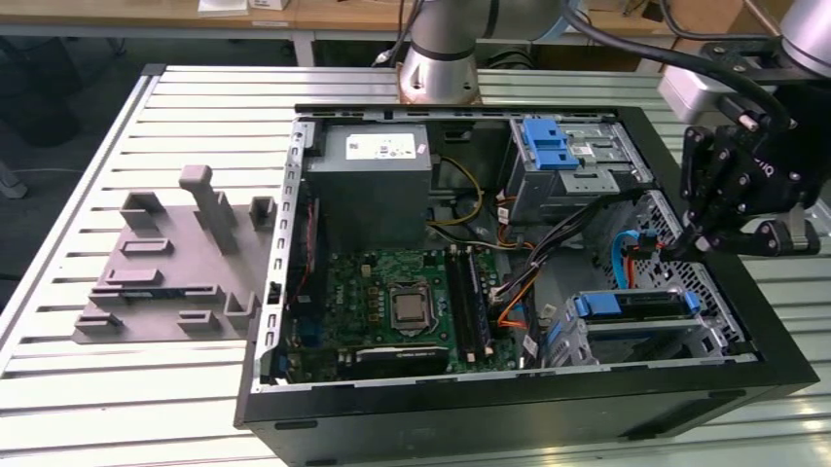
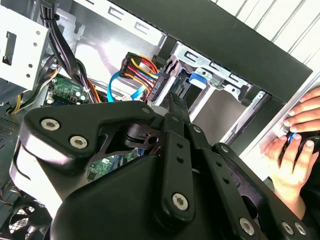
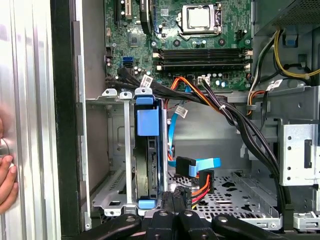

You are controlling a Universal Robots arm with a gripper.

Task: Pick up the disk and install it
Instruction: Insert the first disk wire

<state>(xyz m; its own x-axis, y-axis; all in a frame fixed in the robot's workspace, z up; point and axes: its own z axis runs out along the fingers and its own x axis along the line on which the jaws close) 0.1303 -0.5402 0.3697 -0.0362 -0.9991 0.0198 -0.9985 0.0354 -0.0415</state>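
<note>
Seated upright in the drive cage: disk (image 3: 148,150); at its 5 o'clock in first wrist view, gripper (image 3: 172,200), clenched, empty

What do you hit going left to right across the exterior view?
Grey plastic fixture → power supply → CPU socket → disk in its drive cage → gripper, at the exterior view's right edge of the case.
</note>
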